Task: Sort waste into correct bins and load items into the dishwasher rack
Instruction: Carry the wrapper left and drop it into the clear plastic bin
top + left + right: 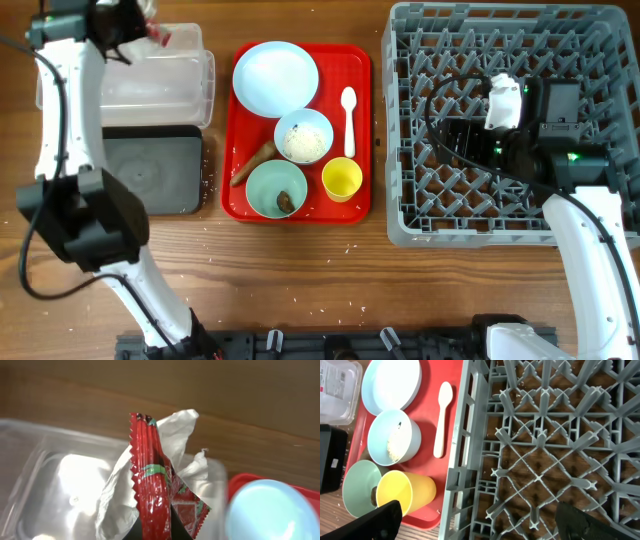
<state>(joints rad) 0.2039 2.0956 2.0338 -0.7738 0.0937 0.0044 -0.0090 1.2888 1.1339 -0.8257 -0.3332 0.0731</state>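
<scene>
My left gripper is shut on the red-and-white wrapper and crumpled white tissue, holding them above the clear plastic tub at its far edge. The black tray lies in front of the tub. On the red serving tray are the pale-blue plate, white bowl with rice, teal bowl with a brown lump, brown stick, yellow cup and white spoon. My right gripper is open and empty over the grey rack.
Loose rice grains are scattered on the wooden table in front of the red tray. The rack fills the right side of the table. The right wrist view shows the plate, white bowl, cup and spoon.
</scene>
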